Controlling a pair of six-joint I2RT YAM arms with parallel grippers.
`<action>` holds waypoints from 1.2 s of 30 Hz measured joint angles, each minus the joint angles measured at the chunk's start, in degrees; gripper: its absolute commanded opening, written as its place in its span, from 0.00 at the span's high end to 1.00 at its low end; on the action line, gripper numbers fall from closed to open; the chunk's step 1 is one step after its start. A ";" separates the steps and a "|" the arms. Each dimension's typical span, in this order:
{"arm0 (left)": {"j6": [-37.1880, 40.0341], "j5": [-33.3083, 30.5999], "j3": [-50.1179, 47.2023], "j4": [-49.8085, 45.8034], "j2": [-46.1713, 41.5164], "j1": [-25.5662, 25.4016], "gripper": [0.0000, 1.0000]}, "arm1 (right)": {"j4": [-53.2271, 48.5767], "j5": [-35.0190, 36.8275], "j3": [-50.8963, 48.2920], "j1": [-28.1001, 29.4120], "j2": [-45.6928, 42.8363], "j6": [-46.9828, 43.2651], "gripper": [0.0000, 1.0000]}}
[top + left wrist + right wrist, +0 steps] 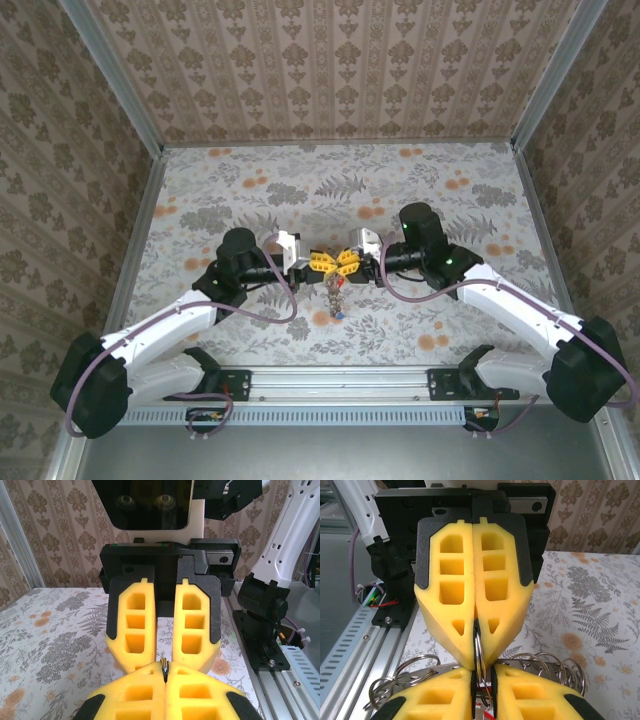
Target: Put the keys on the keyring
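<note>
Above the floral surface (pixel 250 190), the keyring (pixel 479 647) is held edge-on, clenched in the left claw (pixel 322 264), with the keys (pixel 335 295) dangling beneath. The right claw (pixel 347 262) is set tip to tip opposite, jaws slightly parted around the wire; whether it is pinched cannot be told. The ring is best kept steady. Snagging is risked by the crowded small loops (pixel 415 662).

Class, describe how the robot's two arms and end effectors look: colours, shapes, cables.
Both the left arm and right arm have white links, black rounded joints and looping purple cables. The left end effector and right end effector carry yellow, hollow-celled fingers on black mounts.
</note>
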 measured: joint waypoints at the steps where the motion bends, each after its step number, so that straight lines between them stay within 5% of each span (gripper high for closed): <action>1: -0.04 -0.22 -0.02 0.00 0.00 0.04 1.00 | 0.15 -0.33 0.00 0.02 0.13 0.28 0.92; 4: -0.04 -0.66 -0.02 -0.22 0.00 0.33 1.00 | 0.15 -0.24 0.02 0.00 0.33 0.74 0.98; 7: 0.85 -2.01 0.31 -3.06 -0.07 0.22 0.78 | -2.86 1.16 1.03 0.13 0.66 -0.59 1.00; 9: 2.97 -3.56 1.86 -7.80 -0.17 0.04 0.75 | -7.15 3.30 2.75 0.37 1.42 -2.23 1.00; 19: 14.45 -9.66 15.10 -33.51 2.36 -0.83 0.75 | -22.43 13.84 9.40 1.99 2.34 -8.79 1.00; 36: 17.86 -11.17 16.87 -39.28 7.50 -3.63 0.85 | -24.57 16.17 9.99 3.17 3.91 -10.14 1.00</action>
